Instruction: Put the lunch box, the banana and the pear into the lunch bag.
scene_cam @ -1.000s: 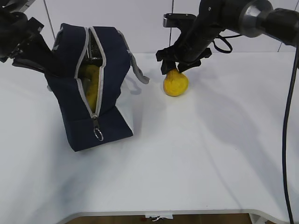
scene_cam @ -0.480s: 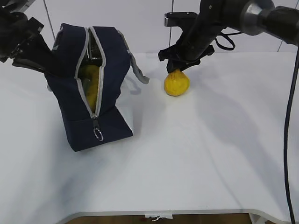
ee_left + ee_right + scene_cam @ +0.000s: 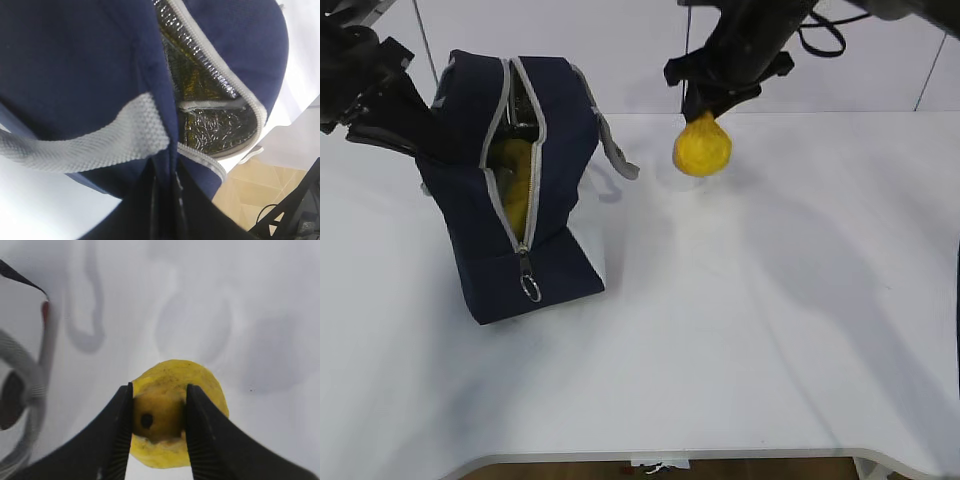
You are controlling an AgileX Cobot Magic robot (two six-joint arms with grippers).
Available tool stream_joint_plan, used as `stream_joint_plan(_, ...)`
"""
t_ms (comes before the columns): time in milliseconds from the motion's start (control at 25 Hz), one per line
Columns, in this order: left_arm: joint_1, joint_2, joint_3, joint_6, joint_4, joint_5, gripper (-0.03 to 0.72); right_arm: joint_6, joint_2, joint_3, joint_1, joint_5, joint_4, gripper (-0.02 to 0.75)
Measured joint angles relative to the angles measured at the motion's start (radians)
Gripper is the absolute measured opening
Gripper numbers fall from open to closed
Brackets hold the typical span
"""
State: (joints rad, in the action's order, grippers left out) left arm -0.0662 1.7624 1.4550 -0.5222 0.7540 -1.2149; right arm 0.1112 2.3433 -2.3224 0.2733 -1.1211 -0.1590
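The navy lunch bag (image 3: 510, 200) stands tilted at the left with its zipper open; yellow, likely the banana (image 3: 515, 185), shows inside. My left gripper (image 3: 405, 125) is shut on the bag's fabric edge (image 3: 167, 165) and holds the opening apart, showing the silvery lining (image 3: 210, 115). My right gripper (image 3: 705, 108) is shut on the neck of the yellow pear (image 3: 702, 148) and holds it in the air above the table, right of the bag. In the right wrist view the pear (image 3: 200, 385) sits clamped between the black fingers (image 3: 117, 430). The lunch box is the navy bag.
The white table (image 3: 770, 320) spreads in front and to the right. A grey webbing handle (image 3: 615, 150) hangs from the bag toward the pear. The zipper's ring pull (image 3: 530, 288) dangles at the bag's front. A white wall stands behind.
My right gripper has lifted the pear off the table, up and slightly right. The left gripper and the bag have not moved.
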Motion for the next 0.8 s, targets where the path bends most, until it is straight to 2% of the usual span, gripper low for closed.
stream_joint_plan(160,0.000,0.000,0.000,0.000,0.000,0.000,-0.006,0.000,-0.053,-0.047,0.000,-0.056,-0.049,0.258)
stream_joint_plan(440,0.000,0.000,0.000,0.000,-0.003,0.000,-0.006,0.006,-0.151,-0.074,0.000,-0.070,-0.342,0.256)
stream_joint_plan(800,0.000,0.000,0.000,0.000,-0.018,0.000,-0.006,0.114,-0.162,-0.121,0.006,-0.040,-0.697,0.256)
